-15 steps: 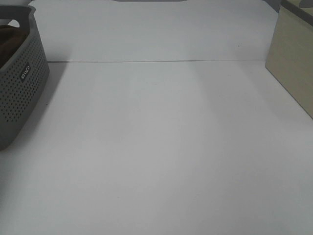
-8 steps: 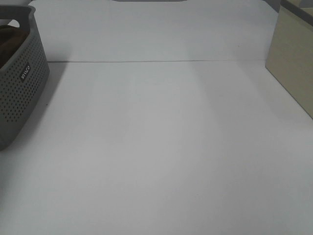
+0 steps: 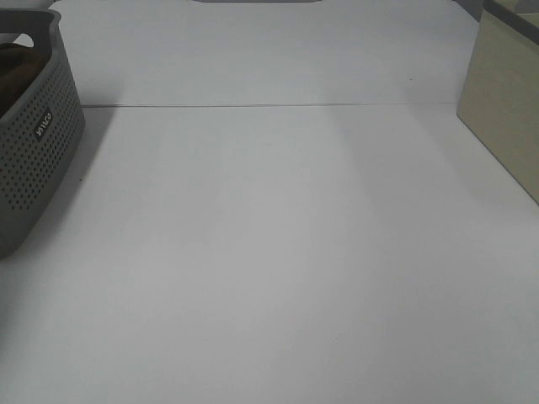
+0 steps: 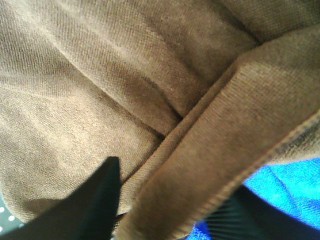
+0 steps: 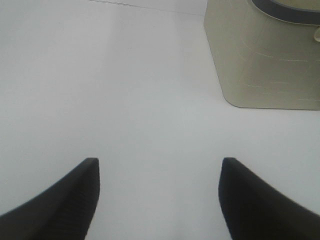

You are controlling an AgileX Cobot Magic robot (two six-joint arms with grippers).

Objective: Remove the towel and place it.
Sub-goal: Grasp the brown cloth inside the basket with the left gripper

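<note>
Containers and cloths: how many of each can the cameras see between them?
Containers: 2, the grey basket and the beige box.
Cloths: 2, the brown towel and a blue cloth beneath it.
Total: 4.

Matte black right claw [image 5: 160, 162], tapered ribbed fingers [image 5: 64, 210]

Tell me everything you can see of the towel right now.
The towel is brown, finely looped cloth, crumpled into soft folds that fill the left wrist view. A thick folded edge with a stitched hem runs between the spread fingers of the left gripper; whether they touch it is unclear. Some blue cloth shows beyond the hem. From above, only a brown sliver shows inside the grey perforated basket.
</note>
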